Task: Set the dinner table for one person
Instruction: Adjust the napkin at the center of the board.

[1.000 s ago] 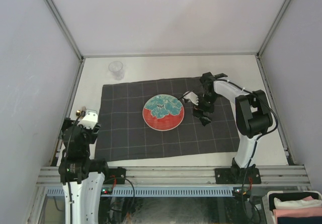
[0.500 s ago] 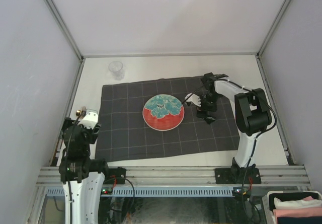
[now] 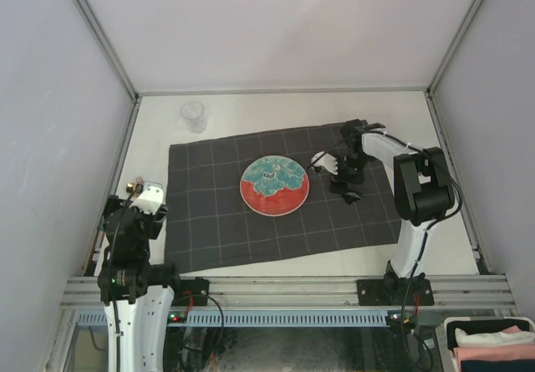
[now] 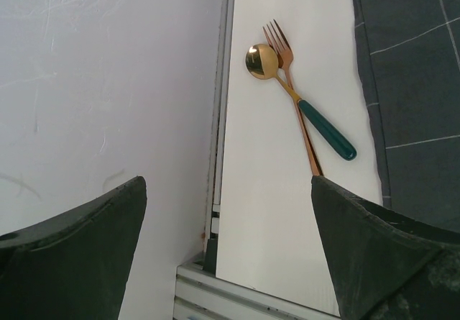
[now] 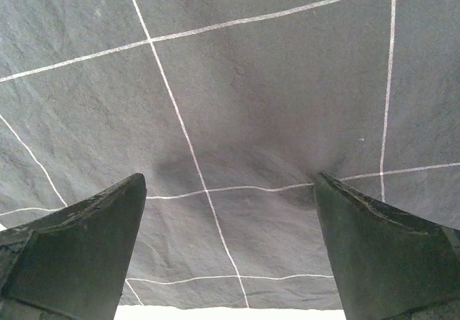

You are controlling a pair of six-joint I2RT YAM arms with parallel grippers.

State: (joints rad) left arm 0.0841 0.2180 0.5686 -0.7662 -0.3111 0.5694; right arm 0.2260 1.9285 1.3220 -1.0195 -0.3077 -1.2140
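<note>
The dinner table (image 3: pixel 276 109) fills the middle of the top view, its off-white surface showing mainly toward 12 o'clock and in thin strips at the sides, since a dark grey checked cloth (image 3: pixel 209 205) covers most of it. A round plate (image 3: pixel 274 186), red-rimmed with a teal pattern, sits on the cloth near its centre. At about 10 o'clock from the plate a clear glass (image 3: pixel 194 115) stands on bare tabletop, faint and hard to make out against the pale surface. The right gripper (image 3: pixel 344 184) hangs low over the cloth at the plate's 3 o'clock, jaws spread wide with nothing between them; its wrist view shows only checked fabric between the fingers (image 5: pixel 79 248), and I cannot tell whether the tips touch it. The left gripper (image 4: pixel 228 212) is folded back at the table's 8 o'clock corner, also spread wide and empty. Its camera shows a gold spoon (image 4: pixel 302 104) with a teal handle lying across a copper fork (image 4: pixel 309 146) on bare table beside the cloth's edge; the spoon covers part of the fork's handle. From above, the left arm largely hides this cutlery.
</note>
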